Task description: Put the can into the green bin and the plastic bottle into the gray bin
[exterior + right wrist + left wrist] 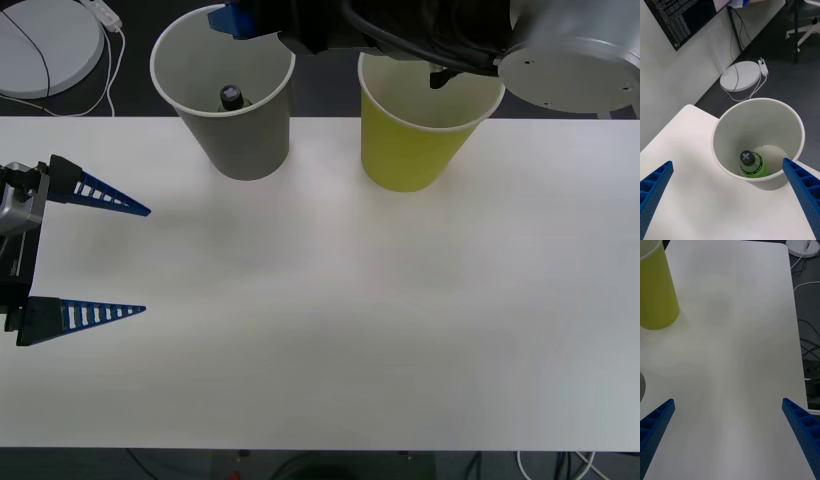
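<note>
Plastic bottle [751,164] stood upright inside the gray bin [243,140] at the desk's [350,320] far edge, green bin [412,150] just beside it, right gripper [730,195] released above the gray bin, left gripper [138,260] spread wide over bare desk.
</note>
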{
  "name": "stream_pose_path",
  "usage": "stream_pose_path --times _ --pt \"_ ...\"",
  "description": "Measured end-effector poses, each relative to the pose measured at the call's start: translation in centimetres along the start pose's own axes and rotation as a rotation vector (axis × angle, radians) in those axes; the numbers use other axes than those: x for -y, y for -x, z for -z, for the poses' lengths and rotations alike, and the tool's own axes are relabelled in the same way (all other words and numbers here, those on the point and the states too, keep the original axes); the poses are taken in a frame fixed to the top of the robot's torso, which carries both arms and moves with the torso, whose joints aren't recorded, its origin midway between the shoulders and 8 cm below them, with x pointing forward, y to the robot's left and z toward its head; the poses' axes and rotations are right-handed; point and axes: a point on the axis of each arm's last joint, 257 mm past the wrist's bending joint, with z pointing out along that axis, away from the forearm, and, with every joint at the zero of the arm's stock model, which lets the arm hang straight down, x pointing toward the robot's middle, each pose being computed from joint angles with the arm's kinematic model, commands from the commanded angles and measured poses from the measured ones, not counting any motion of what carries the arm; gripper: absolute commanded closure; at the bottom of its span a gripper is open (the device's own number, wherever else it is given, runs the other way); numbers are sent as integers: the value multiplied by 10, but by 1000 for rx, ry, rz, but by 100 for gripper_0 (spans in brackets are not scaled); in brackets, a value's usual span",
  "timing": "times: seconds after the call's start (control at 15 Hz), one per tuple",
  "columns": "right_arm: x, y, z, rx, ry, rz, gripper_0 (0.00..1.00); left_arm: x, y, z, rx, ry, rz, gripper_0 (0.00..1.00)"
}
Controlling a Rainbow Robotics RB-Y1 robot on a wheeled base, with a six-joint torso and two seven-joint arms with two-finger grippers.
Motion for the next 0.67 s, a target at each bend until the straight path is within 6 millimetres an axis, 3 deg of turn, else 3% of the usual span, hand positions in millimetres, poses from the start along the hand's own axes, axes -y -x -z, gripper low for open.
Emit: stream_pose_path --times 0.67 --pt "-22 -32 31 146 216 -8 0 0 0 0 0 0 0 0"
